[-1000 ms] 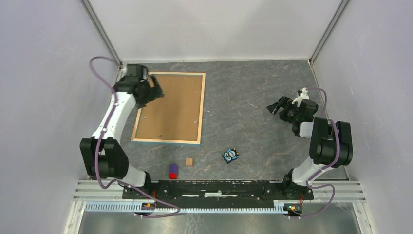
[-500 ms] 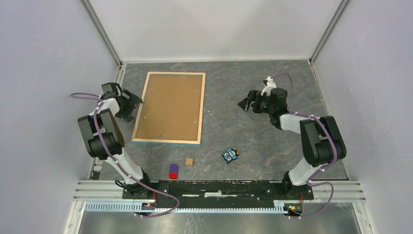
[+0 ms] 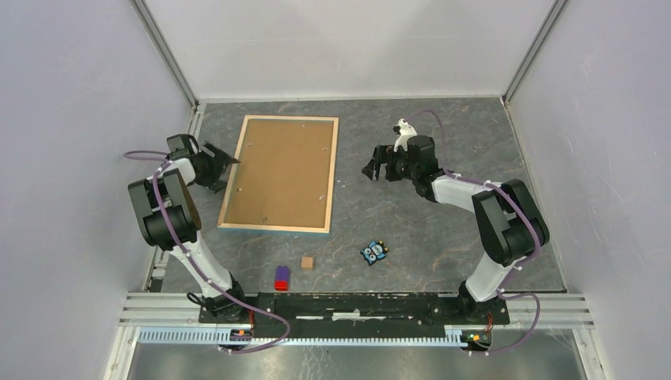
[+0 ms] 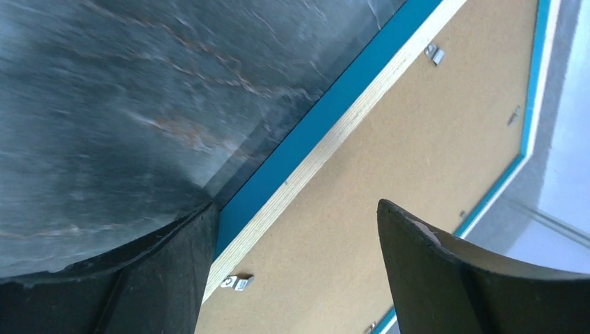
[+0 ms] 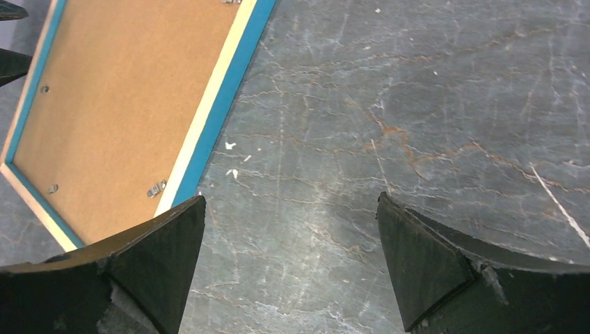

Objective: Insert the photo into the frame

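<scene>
Two changes, right gripper nearer frame, frame shifted rightward

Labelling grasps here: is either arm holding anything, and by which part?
Nothing is held. The left gripper has its jaws open astride the left rim of the frame; the right gripper hangs open above the table.

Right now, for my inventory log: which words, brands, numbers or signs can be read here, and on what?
No readable text.
The frame and its brown backing board: bare.
The small blue toy: a printed face, too small to tell any lettering.
The purple-red block and wooden cube: no marks visible.
</scene>
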You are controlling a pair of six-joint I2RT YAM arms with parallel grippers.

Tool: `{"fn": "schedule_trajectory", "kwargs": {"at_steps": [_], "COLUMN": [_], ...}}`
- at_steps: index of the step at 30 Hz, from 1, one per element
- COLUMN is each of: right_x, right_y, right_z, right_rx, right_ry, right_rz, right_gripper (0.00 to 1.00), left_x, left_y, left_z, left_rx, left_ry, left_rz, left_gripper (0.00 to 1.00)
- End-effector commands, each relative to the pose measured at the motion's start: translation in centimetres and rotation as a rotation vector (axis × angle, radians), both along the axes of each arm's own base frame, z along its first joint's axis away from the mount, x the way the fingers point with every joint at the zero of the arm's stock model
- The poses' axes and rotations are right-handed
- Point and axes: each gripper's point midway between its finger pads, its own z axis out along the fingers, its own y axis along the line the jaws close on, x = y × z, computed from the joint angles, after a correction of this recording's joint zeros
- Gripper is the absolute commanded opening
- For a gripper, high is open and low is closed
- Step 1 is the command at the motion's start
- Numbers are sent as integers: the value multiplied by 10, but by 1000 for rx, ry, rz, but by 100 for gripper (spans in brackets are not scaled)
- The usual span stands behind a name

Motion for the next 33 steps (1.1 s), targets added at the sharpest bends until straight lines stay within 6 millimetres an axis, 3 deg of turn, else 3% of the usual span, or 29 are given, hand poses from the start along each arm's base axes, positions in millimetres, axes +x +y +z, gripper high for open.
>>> {"fn": "schedule_trajectory", "kwargs": {"at_steps": [1, 5, 12, 16, 20, 26, 29, 33], "right_x": [14, 15, 17, 16, 10, -3, -15, -19], "right_y": [-11, -17, -33, -41, -61, -102, -102, -89], "right_z": [-2, -9, -14, -17, -18, -11, -20, -20], "right_rx": [-69, -114, -204, -246, -270, -349, -355, -276], "right_ry": [-22, -10, 3, 6, 38, 5, 37, 18], "right_rz": [-42, -60, -98, -116, -197, -357, -325, -291], "right_gripper": [98, 98, 98, 98, 98, 98, 98, 98], "left_x": [-8, -9, -17, -23, -27, -39, -54, -61], "left_y": [-57, -90, -133, -162, -184, -197, -204, -179], "left_z": [-7, -2, 4, 2, -5, -11, -6, 10], "left_rx": [-215, -250, -310, -361, -401, -353, -189, 86], "left_ry": [-6, -11, -26, -10, 13, 74, 211, 301], "left_rz": [-72, -135, -183, -238, -281, -351, -454, -499], "left_gripper": [89, 86, 70, 68, 68, 68, 75, 86]}}
